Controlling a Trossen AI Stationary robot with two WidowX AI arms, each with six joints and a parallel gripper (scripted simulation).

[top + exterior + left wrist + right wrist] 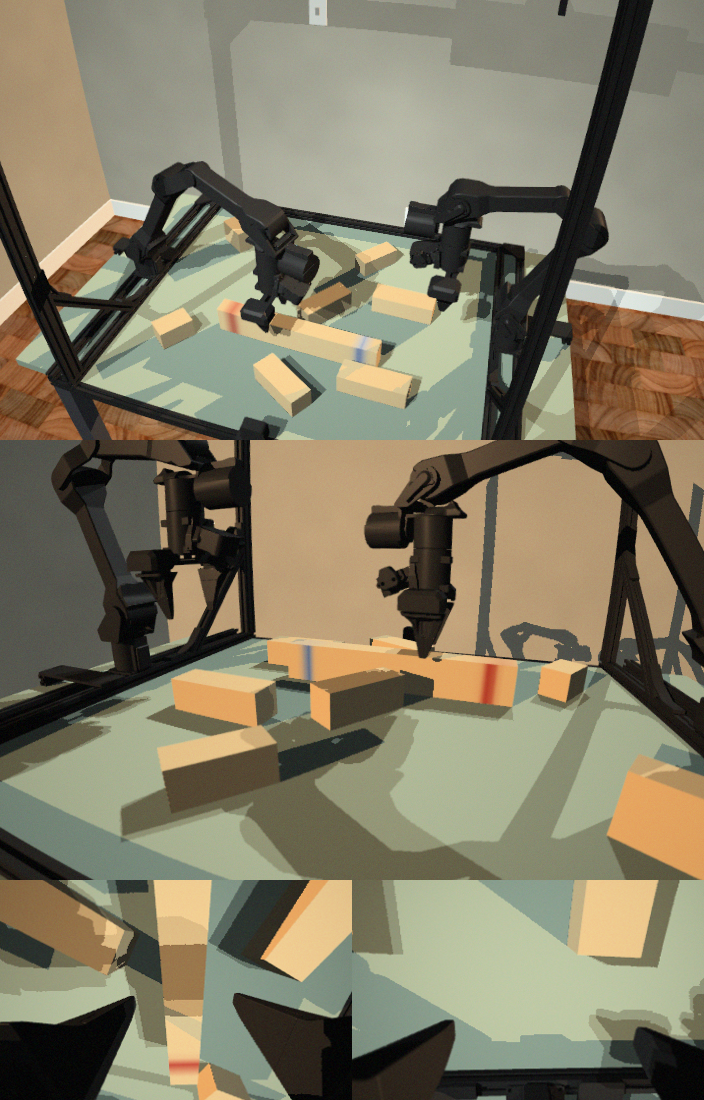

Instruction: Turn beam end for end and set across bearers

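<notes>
The beam [298, 334] is a long wooden bar with a red band [234, 311] near one end and a blue band [361, 348] near the other. It lies low on the table and also shows in the exterior view [394, 670] and the left wrist view [182, 993]. My left gripper [259, 311] [425, 647] is open; its fingers stand apart on either side of the beam, near the red end, fingertips about level with its top. My right gripper [443, 293] is open and empty, hanging above the table beside a wooden block [403, 303].
Several loose wooden blocks lie around the beam: a shaded one [324, 300] just behind it, two in front [281, 382] [374, 382], a small one [172, 326] to the left, and others [377, 257] [236, 233] at the back. A black frame rims the table.
</notes>
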